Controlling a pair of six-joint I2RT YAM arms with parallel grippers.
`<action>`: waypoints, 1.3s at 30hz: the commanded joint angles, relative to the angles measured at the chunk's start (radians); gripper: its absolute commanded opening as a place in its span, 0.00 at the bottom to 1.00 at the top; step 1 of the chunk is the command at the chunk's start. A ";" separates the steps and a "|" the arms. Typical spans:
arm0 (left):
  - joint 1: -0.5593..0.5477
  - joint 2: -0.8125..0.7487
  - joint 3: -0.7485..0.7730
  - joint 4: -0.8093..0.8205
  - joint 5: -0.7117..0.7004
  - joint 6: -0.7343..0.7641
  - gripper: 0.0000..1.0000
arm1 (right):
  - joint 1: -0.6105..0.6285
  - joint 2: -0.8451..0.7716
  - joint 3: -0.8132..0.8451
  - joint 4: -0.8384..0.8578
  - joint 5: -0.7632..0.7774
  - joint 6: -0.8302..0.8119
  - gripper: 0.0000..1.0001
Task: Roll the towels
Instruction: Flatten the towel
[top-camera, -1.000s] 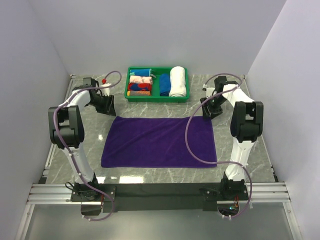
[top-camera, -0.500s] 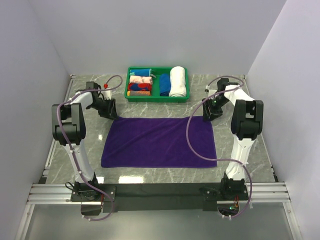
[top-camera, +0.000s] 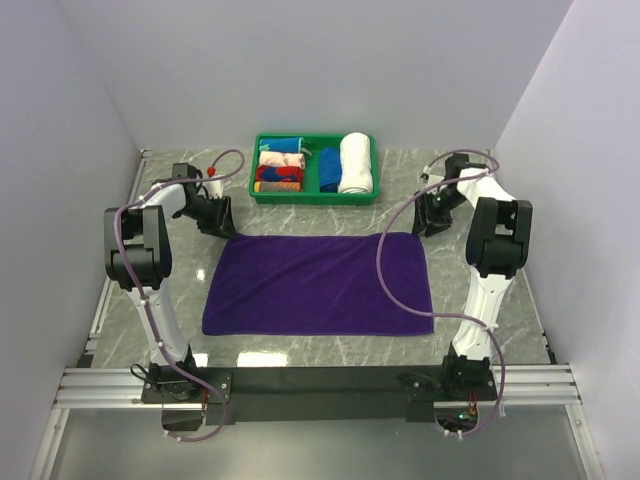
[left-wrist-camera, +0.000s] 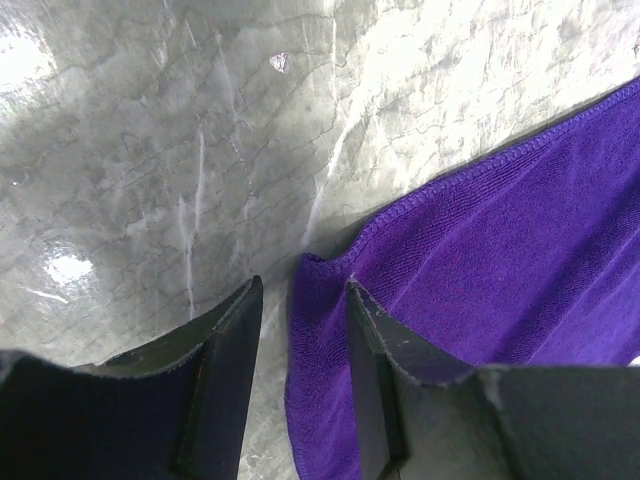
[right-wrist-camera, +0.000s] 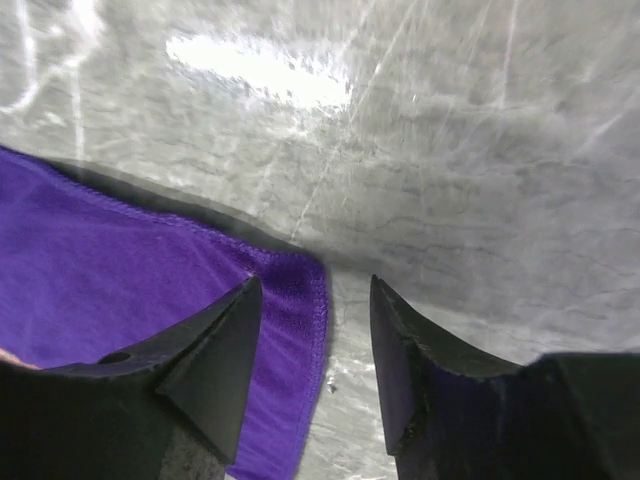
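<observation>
The deep-purple towel (top-camera: 318, 283) lies flat and spread out in the middle of the marble table. My left gripper (top-camera: 222, 225) is open at the towel's far left corner; in the left wrist view the corner (left-wrist-camera: 330, 290) sits between its fingers (left-wrist-camera: 232, 350). My right gripper (top-camera: 424, 224) is open at the far right corner; in the right wrist view the towel's hemmed corner (right-wrist-camera: 295, 290) lies between its fingers (right-wrist-camera: 220, 350), close to the left one. Neither gripper holds the cloth.
A green tray (top-camera: 315, 197) stands at the back centre, holding a rolled white towel (top-camera: 355, 162), a blue roll (top-camera: 328, 168) and patterned rolls (top-camera: 280, 168). White walls close in on three sides. The black rail runs along the near edge.
Both grippers have moved only slightly at the towel's two far corners. The towel has not moved.
</observation>
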 joint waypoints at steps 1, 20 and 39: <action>-0.006 0.014 0.024 0.019 0.018 -0.009 0.44 | 0.022 -0.003 -0.029 0.042 0.028 0.015 0.54; -0.042 0.006 -0.012 0.056 -0.057 -0.027 0.29 | 0.096 -0.025 -0.137 0.113 0.157 0.033 0.00; -0.184 -0.455 -0.340 0.163 -0.135 0.109 0.01 | 0.092 -0.169 -0.106 0.064 0.123 -0.014 0.00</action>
